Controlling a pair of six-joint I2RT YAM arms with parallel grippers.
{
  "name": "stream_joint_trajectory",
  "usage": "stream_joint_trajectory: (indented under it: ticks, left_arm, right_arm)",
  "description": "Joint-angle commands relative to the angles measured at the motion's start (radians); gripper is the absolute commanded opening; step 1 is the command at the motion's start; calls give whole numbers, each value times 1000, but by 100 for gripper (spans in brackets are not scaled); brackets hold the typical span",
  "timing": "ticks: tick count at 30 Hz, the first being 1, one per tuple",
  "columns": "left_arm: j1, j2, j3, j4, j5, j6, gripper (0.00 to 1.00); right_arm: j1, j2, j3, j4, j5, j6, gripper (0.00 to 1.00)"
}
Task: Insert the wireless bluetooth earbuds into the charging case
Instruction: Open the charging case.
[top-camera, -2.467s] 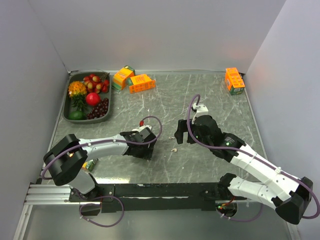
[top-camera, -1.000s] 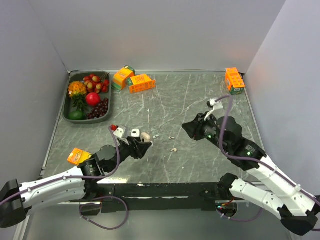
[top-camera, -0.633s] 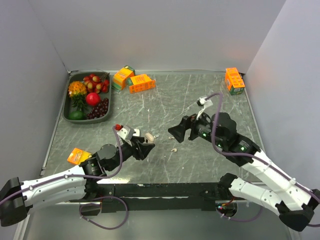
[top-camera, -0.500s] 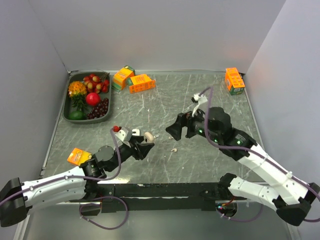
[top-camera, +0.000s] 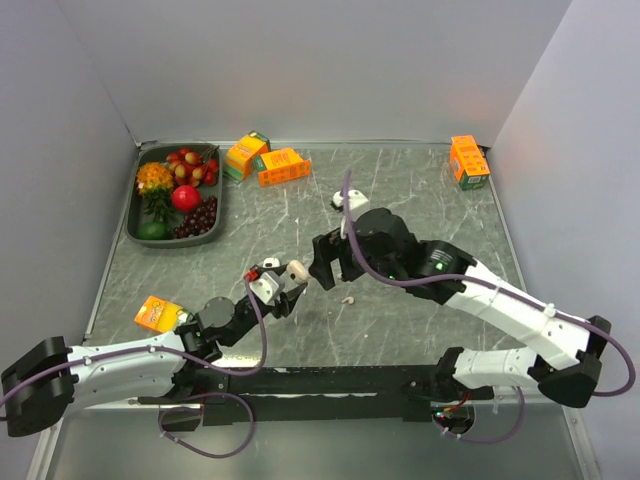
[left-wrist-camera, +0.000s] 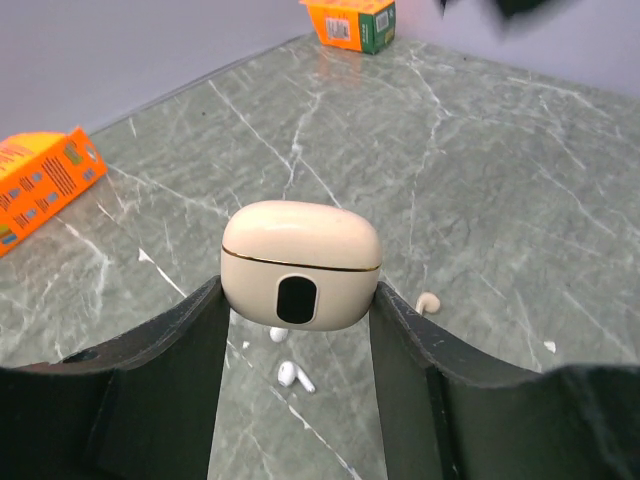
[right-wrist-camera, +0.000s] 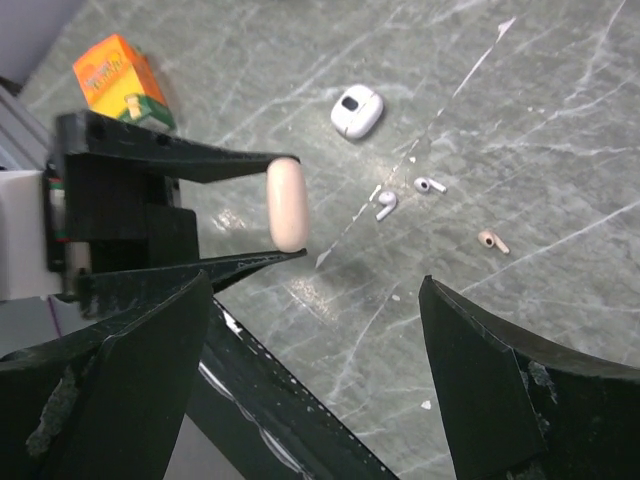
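Observation:
My left gripper (left-wrist-camera: 298, 295) is shut on a beige charging case (left-wrist-camera: 300, 245), held above the table with its lid closed. The case (top-camera: 296, 271) also shows in the top view and the right wrist view (right-wrist-camera: 287, 204). Two white earbuds (left-wrist-camera: 295, 375) (left-wrist-camera: 278, 334) and a beige earbud (left-wrist-camera: 428, 302) lie loose on the marble below. The right wrist view shows the same white earbuds (right-wrist-camera: 385, 205) (right-wrist-camera: 430, 184) and the beige one (right-wrist-camera: 491, 240). My right gripper (right-wrist-camera: 315, 290) hangs open and empty just right of the held case, fingers apart (top-camera: 325, 265).
A white closed case (right-wrist-camera: 357, 110) lies on the table beyond the earbuds. A fruit tray (top-camera: 131, 222) sits at back left. Orange boxes (top-camera: 157, 312) stand at the back (top-camera: 283, 166) (top-camera: 247, 152), the back right (top-camera: 468, 160) and near the left arm.
The right arm swung left toward the left gripper, and its jaws stayed wide open. The left gripper closed on the beige case and lifted it well up.

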Motion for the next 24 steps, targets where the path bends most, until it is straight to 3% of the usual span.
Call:
stream_joint_trajectory:
  ticks: [1, 24]
  left_arm:
    - [-8, -3, 65, 69, 0, 82, 1]
    - [-71, -58, 62, -38, -15, 52, 1]
  right_arm:
    - [20, 27, 23, -40, 46, -21, 92]
    - [30, 201, 83, 18, -42, 4, 93]
